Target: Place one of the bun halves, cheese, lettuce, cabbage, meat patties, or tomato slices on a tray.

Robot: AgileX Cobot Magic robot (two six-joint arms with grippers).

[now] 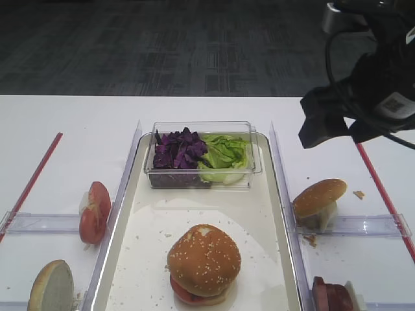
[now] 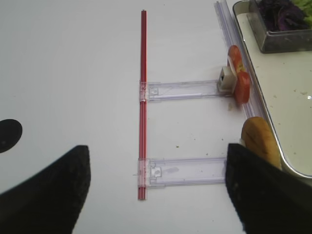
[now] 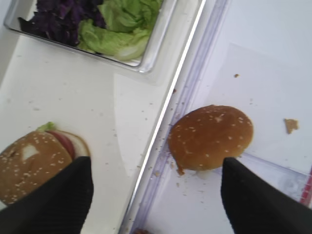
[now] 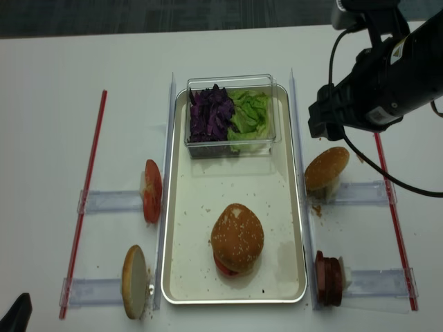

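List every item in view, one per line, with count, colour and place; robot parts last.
cream-white metal-rimmed tray: one, centre.
clear plastic box: one, tray's far end.
purple shredded cabbage: box's left half.
crinkly green lettuce: box's right half.
stacked burger under seeded bun top: one, near end of tray.
second seeded bun top: one, right of tray.
pale-faced bun half: one, near left.
red tomato slices: left of tray.
pinkish meat patties: near right.
red strips: two, outer sides.
right gripper: black, open, empty.
left gripper: black, open, empty.

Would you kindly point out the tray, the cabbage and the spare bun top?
tray (image 4: 201, 277): realsense high view, bare floor near the front-left corner.
cabbage (image 1: 177, 149): high view, middle of the purple heap.
spare bun top (image 3: 210, 136): right wrist view, dome centre.
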